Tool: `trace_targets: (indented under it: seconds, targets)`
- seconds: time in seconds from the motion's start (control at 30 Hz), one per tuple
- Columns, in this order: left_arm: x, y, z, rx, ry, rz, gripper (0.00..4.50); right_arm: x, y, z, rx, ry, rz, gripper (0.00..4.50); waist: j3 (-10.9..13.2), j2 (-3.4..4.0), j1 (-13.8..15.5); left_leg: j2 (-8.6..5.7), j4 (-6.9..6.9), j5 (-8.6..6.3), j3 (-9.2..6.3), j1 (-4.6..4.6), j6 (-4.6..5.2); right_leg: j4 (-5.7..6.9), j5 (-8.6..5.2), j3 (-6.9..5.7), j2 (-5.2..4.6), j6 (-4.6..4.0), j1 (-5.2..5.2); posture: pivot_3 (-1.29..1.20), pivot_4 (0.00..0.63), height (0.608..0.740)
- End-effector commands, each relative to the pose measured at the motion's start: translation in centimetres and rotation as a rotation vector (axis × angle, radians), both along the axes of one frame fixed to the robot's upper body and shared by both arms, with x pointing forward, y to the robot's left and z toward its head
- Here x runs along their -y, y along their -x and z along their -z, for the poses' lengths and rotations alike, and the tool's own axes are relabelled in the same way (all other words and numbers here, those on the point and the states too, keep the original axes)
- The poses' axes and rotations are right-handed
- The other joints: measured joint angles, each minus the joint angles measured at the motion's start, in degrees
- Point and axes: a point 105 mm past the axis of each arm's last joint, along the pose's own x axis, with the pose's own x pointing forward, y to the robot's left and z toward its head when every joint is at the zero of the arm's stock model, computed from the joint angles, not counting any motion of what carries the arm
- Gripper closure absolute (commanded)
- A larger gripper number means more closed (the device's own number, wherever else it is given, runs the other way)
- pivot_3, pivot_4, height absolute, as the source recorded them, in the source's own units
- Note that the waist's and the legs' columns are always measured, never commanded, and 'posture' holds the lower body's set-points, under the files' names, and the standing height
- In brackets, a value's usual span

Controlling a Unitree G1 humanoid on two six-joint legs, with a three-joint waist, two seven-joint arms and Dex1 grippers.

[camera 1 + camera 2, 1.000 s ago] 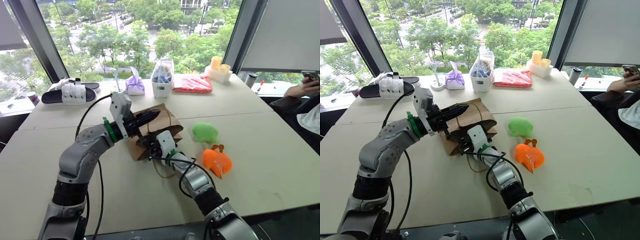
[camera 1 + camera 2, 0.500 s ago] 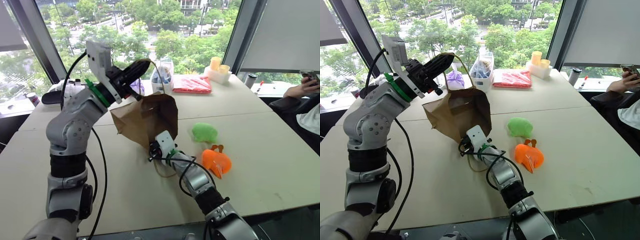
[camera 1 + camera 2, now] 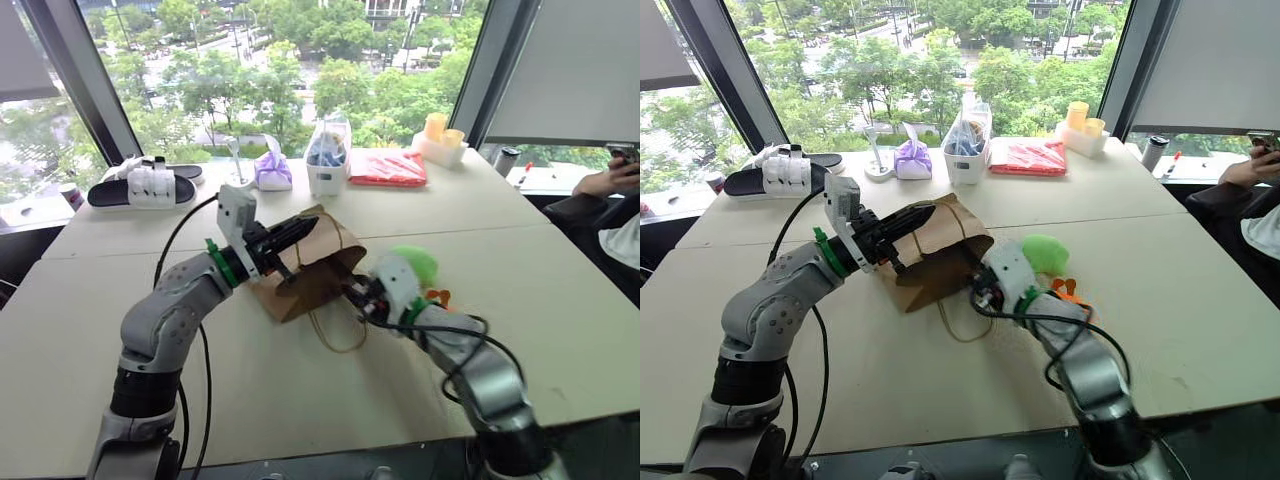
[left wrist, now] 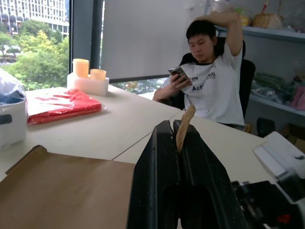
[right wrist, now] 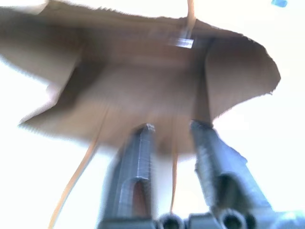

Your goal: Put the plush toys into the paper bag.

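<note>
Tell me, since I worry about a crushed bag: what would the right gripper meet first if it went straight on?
Most likely the paper bag: the right gripper points at its open mouth with fingers apart, so it would probably pass inside and meet the brown paper within. Depth is unclear.

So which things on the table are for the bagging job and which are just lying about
Job: paper bag, green toy, orange toy, left claw shut on the bag's handle, right claw open.

Lying about: slippers, purple bundle, plastic bag, red packet, yellow cups.
</note>
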Motion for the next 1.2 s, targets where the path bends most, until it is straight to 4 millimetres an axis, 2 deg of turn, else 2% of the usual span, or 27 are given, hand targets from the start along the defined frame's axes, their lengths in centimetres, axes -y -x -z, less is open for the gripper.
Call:
trace_targets:
  seconds: [0.03,0.1,0.13,0.23,0.37,0.43,0.5,0.73,0.83,1.03,1.07,1.2]
  targets:
    - [0.0,0.9,-0.9,0.043,0.026,0.022,4.50,3.5,1.6,-2.3,0.049,0.058,0.092,1.27,0.0,-0.01,-0.1,0.00,0.02,-0.01,0.02,-0.01,0.02,-0.04,0.00,0.02,-0.01,0.00,0.01,0.00,0.150,0.740]
    - [0.0,1.1,-0.8,0.041,0.021,0.029,4.50,5.6,2.3,-2.1,0.029,0.089,0.154,0.24,0.0,0.00,-0.1,0.01,0.08,-0.02,0.05,0.01,0.04,-0.04,0.00,0.03,-0.01,0.00,0.05,0.00,0.150,0.740]
    - [0.0,1.1,-0.7,0.040,0.020,0.029,4.50,6.6,2.6,-1.7,0.011,0.104,0.190,0.05,0.0,-0.01,-0.2,0.01,0.08,-0.03,0.08,0.02,0.05,-0.03,0.00,0.02,-0.01,0.00,0.06,0.00,0.150,0.740]
    - [0.0,1.2,-0.7,0.043,0.021,0.031,4.50,8.4,3.4,0.0,-0.036,0.162,0.236,0.05,0.0,-0.01,0.0,0.03,0.08,-0.03,0.13,0.03,0.06,-0.02,-0.01,-0.02,0.01,0.00,0.10,0.00,0.150,0.740]
    - [0.2,1.3,-0.7,0.046,0.021,0.031,4.50,8.9,3.8,1.0,-0.066,0.153,0.246,0.05,0.0,-0.01,-0.1,0.02,0.14,-0.03,0.18,0.03,0.06,-0.03,-0.01,0.01,0.00,0.00,0.12,0.00,0.150,0.740]
    - [0.3,1.2,-0.8,0.059,0.015,0.027,4.50,10.3,3.1,3.4,-0.097,0.169,0.312,0.05,0.0,-0.06,-0.1,0.03,0.15,-0.03,0.18,0.04,0.06,-0.03,-0.01,0.02,0.00,0.00,0.13,0.00,0.150,0.740]
    - [0.2,0.9,-1.0,0.069,0.010,0.018,4.50,11.4,2.1,4.9,-0.101,0.150,0.387,0.05,0.0,-0.09,-0.1,0.03,0.15,-0.03,0.18,0.10,0.06,-0.05,-0.01,-0.01,0.00,0.00,0.22,0.00,0.150,0.740]
    - [0.1,0.8,-1.0,0.086,0.004,-0.001,4.50,11.1,-0.3,5.7,-0.057,0.122,0.390,0.05,-0.1,-0.12,-0.2,0.03,0.17,-0.03,0.21,0.24,0.06,-0.04,-0.01,0.04,0.00,0.00,0.32,0.00,0.150,0.740]
    - [0.0,0.8,-1.1,0.088,0.005,-0.007,4.50,10.8,-1.0,5.4,-0.035,0.117,0.372,0.86,-0.1,-0.11,-0.2,0.03,0.17,-0.03,0.20,0.24,0.06,-0.04,-0.01,0.04,0.01,0.00,0.33,0.00,0.150,0.740]
    - [0.0,0.7,-1.1,0.092,0.002,-0.018,4.50,10.4,-1.7,4.4,0.015,0.140,0.340,4.03,-0.1,-0.11,0.0,0.02,0.17,-0.03,0.19,0.23,0.06,-0.04,0.00,0.05,0.00,0.00,0.33,0.00,0.150,0.740]
    - [0.0,0.7,-1.1,0.092,0.002,-0.019,4.50,10.4,-1.7,4.3,0.023,0.149,0.337,4.45,-0.1,-0.11,0.0,0.02,0.17,-0.03,0.19,0.23,0.06,-0.04,0.00,0.05,0.00,0.00,0.33,0.00,0.150,0.740]
    - [0.0,0.7,-1.1,0.092,0.001,-0.020,4.50,10.2,-1.8,4.1,0.038,0.166,0.324,4.45,-0.1,-0.11,-0.1,0.02,0.17,-0.03,0.19,0.23,0.06,-0.04,-0.01,0.04,0.00,0.00,0.32,0.00,0.150,0.740]
